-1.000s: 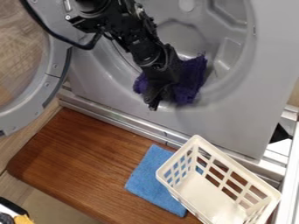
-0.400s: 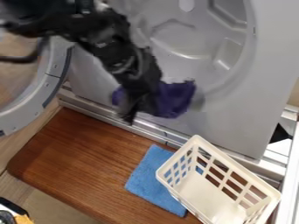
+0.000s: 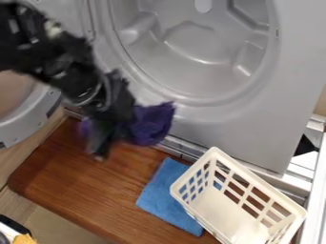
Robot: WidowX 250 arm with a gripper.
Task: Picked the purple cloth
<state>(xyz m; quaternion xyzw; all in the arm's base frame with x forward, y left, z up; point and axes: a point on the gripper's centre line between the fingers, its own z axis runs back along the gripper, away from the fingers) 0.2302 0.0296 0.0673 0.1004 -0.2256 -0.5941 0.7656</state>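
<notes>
The hand [image 3: 104, 143] is clamped on the purple cloth [image 3: 151, 124], left of centre.
Cloth's long axis goes sideways, the right end slightly higher.

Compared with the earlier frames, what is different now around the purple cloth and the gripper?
The gripper and the purple cloth in its hold have moved together down and to the left in the view, from the mouth of the drum to over the wooden surface. The blue cloth and cream basket stayed put.
</notes>
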